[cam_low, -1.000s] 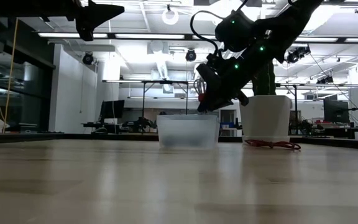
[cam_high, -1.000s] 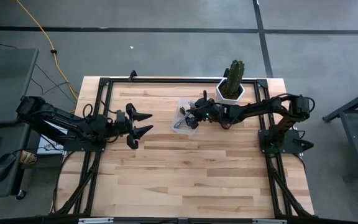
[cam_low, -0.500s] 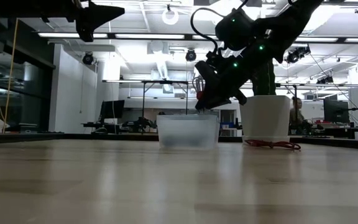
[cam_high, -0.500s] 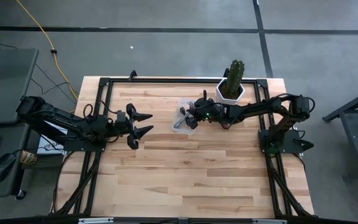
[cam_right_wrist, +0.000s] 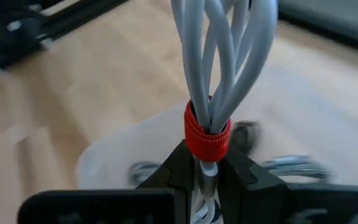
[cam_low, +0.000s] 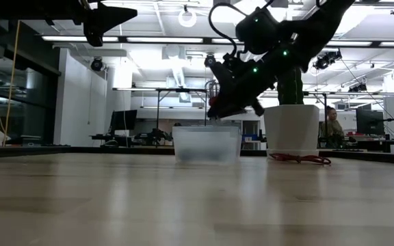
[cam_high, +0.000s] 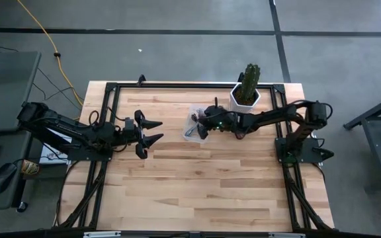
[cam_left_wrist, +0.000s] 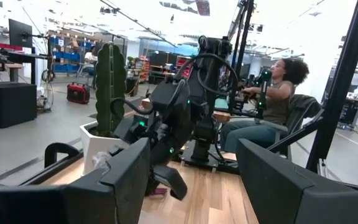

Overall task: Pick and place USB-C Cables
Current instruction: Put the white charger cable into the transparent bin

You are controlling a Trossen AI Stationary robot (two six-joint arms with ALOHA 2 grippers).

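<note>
Wood table (cam_high: 197, 185), lab behind. Your right gripper (cam_right_wrist: 205, 167) is pinched on the whitish cable (cam_right_wrist: 219, 56) at its red band, over the clear bin (cam_low: 206, 143); the right wrist view shows that best. Low view catches the dark red cable (cam_low: 299, 158) by the white pot (cam_low: 291, 128). Left gripper (cam_high: 152, 131) idle, spread wide, holding nothing.

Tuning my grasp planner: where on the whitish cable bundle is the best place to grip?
At the red band, where the strands of the whitish cable bundle are cinched into one narrow neck. Come from the short end below the band, as the right gripper does now, fingers either side.
</note>
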